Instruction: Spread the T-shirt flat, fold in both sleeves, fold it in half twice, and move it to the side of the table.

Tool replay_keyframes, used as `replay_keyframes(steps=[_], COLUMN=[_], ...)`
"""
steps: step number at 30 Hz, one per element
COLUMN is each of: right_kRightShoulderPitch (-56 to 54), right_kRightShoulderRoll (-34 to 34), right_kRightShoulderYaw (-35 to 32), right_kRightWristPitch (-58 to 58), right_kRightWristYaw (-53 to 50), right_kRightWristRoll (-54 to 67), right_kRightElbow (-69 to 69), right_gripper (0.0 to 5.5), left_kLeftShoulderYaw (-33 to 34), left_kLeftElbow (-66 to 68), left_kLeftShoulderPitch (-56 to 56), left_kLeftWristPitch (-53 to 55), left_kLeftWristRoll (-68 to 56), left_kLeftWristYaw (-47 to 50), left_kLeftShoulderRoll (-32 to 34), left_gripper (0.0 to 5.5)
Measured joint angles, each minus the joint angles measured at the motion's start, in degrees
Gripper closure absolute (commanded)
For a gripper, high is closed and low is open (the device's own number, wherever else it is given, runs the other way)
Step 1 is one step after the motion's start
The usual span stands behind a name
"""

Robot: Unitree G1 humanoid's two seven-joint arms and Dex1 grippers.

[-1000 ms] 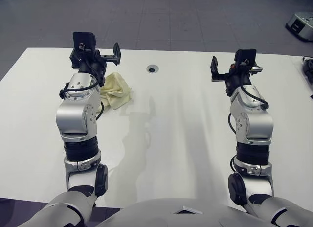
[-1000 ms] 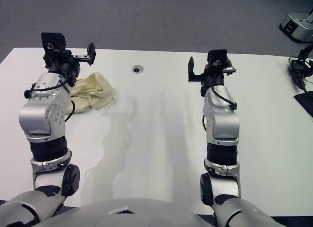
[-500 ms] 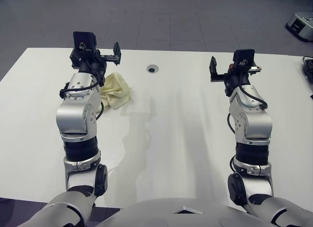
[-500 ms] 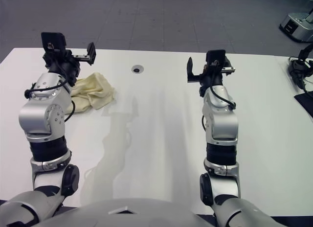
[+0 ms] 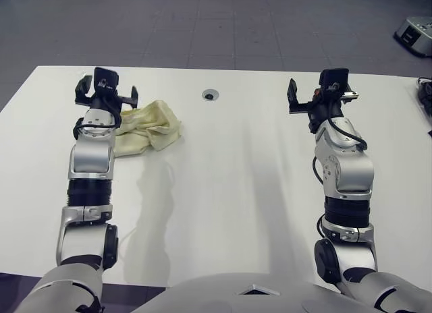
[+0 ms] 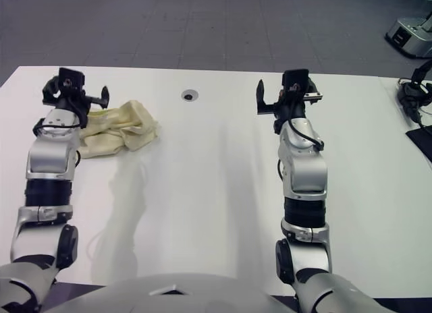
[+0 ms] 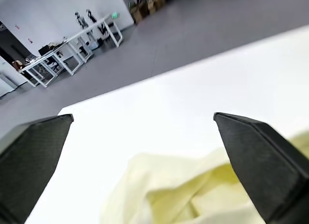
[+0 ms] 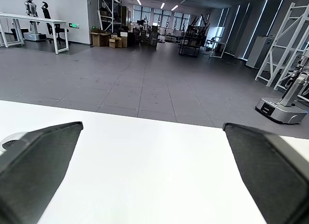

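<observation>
From here the T-shirt [image 5: 150, 126] reads as soft, matt, pale yellow cloth, creased all over. The desk [image 5: 229, 185] looks smooth and white with a faint sheen. The left hand [image 5: 108, 92] and right hand [image 5: 322, 96] have matt black, finely grained fingers [image 7: 256, 156]. The floor [image 5: 202, 23] is dull grey tile.

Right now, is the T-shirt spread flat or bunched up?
Bunched up. The T-shirt lies in a crumpled heap with overlapping folds on the table, by the left tool.
</observation>
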Motion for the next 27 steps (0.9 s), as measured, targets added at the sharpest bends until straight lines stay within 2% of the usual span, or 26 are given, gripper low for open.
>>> replay_keyframes(steps=[4,7,11,17,21,24,27], right_kRightShoulderPitch=[-0.06,0.03,1.92,7.01,9.16,10.91,13.79], right_kRightShoulderRoll=[-0.13,-0.47,-2.14,-8.22,-11.13,-12.11,-12.75], right_kRightShoulderYaw=[0.12,0.54,1.55,5.65,8.29,8.56,8.61], right_kRightWristPitch=[-0.23,-0.19,2.09,13.03,21.49,28.17,32.91], right_kRightWristYaw=[0.63,1.94,7.09,21.02,25.81,27.95,28.91], right_kRightWristRoll=[0.0,0.1,2.44,11.47,17.13,22.38,26.0], right_kRightElbow=[0.55,0.35,-2.28,-11.1,-19.37,-24.45,-27.92], right_gripper=[0.1,0.1,0.1,0.1,0.1,0.1,0.1], left_kLeftShoulderYaw=[-9.65,-12.29,-13.35,-16.13,-16.43,-13.65,-6.03], left_kLeftElbow=[17.64,16.97,3.93,-24.97,-33.55,-38.29,-43.2], left_kLeftShoulderPitch=[-2.33,-1.98,4.4,18.09,20.77,20.72,17.98], left_kLeftWristPitch=[-10.64,-14.83,-13.31,3.16,11.56,16.09,21.18], left_kLeftWristRoll=[7.65,7.77,3.53,-4.08,-5.16,-7.48,-12.93], left_kLeftWristYaw=[-6.58,-12.6,-19.44,-25.48,-25.11,-23.81,-22.55], left_kLeftShoulderRoll=[3.48,3.35,0.6,-5.45,-6.28,-7.98,-9.9], left_gripper=[0.11,0.11,0.11,0.11,0.11,0.11,0.11])
